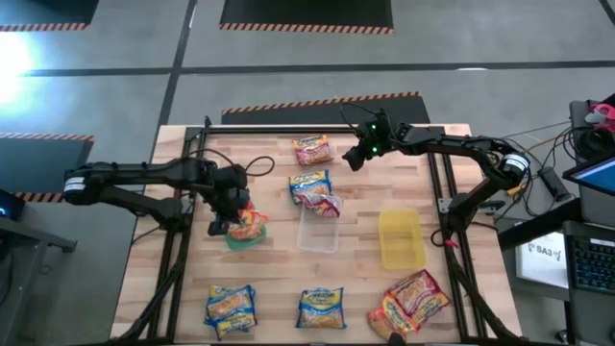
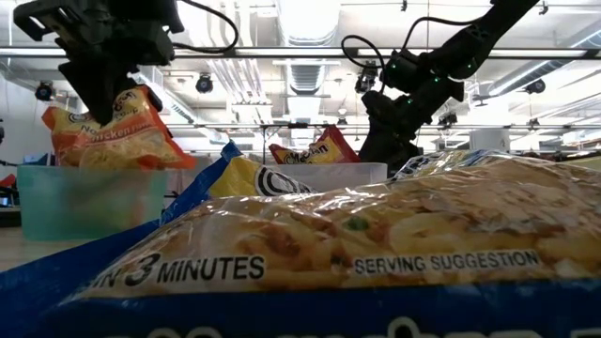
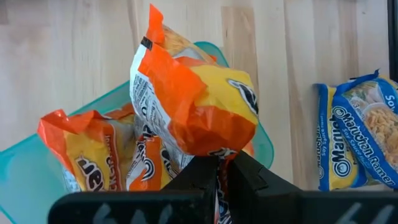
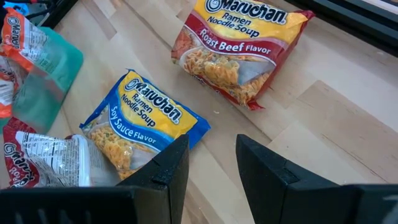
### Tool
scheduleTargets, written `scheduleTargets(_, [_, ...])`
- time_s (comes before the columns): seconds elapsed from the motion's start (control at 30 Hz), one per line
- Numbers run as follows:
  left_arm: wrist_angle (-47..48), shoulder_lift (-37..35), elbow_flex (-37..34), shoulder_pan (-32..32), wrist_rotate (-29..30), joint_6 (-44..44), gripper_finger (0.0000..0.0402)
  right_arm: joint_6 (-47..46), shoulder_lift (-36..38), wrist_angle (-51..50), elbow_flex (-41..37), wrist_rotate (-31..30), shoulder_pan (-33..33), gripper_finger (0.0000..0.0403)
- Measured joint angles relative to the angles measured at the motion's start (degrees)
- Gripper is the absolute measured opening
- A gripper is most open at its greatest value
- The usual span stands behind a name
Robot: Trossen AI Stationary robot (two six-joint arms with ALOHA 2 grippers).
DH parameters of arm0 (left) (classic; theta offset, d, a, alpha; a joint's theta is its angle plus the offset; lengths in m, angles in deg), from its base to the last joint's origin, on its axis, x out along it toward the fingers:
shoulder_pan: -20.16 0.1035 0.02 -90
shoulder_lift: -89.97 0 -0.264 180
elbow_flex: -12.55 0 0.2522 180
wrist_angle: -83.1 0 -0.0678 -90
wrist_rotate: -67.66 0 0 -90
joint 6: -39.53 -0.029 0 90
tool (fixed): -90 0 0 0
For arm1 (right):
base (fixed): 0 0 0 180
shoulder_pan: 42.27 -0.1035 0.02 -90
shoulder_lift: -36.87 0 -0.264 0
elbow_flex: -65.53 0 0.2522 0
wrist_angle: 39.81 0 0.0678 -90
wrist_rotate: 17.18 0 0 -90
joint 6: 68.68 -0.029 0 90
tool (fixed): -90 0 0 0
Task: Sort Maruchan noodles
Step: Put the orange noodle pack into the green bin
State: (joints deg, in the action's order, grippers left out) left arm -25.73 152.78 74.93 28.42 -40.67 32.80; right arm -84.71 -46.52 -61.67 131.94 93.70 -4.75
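Nearest the low camera, a blue packet (image 2: 357, 253) lay flat on the wooden table (image 1: 269, 279) and filled most of that view. From above, it belonged to a near row: three blue-yellow packets (image 1: 231, 306) and (image 1: 321, 308), and a heap of red-pink ones (image 1: 408, 303).

Further in stood three bins in a line. The left gripper (image 3: 222, 163) was clamped shut on the edge of an orange packet (image 3: 193, 99), hanging it directly over the green bin (image 1: 242, 237), where more orange packets (image 3: 93, 155) already sat on end. The clear bin (image 1: 318, 229) held a red-pink packet (image 1: 325, 202) poking over its rim; the yellow bin (image 1: 401, 239) looked bare.

Beyond that, the right gripper (image 4: 211, 158) hovered above the table with its jaws partly apart and nothing between them, near a blue soy-sauce packet (image 4: 144, 118) and a red roast-beef packet (image 4: 239, 46).

The green bin looked crowded, so the held packet, pinched by a thin crinkly edge, could well catch on the upright ones and topple over the rim when let go. The soy-sauce packet lay close against the clear bin's red one, so a low approach by the right gripper might drag both
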Motion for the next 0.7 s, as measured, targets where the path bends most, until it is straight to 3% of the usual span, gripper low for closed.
scheduleTargets(0.53, [-0.72, 0.92, -0.38, -2.99, 2.8, 2.01, 0.0, 0.0, 0.0, 0.0, 0.0, 0.0, 0.02, 0.0123])
scheduleTargets(0.7, [-2.24, 3.66, -0.4, -2.99, 2.75, 9.31, 0.0007, 0.0, 0.0, 0.0, 0.0, 0.0, 0.01, 0.0123])
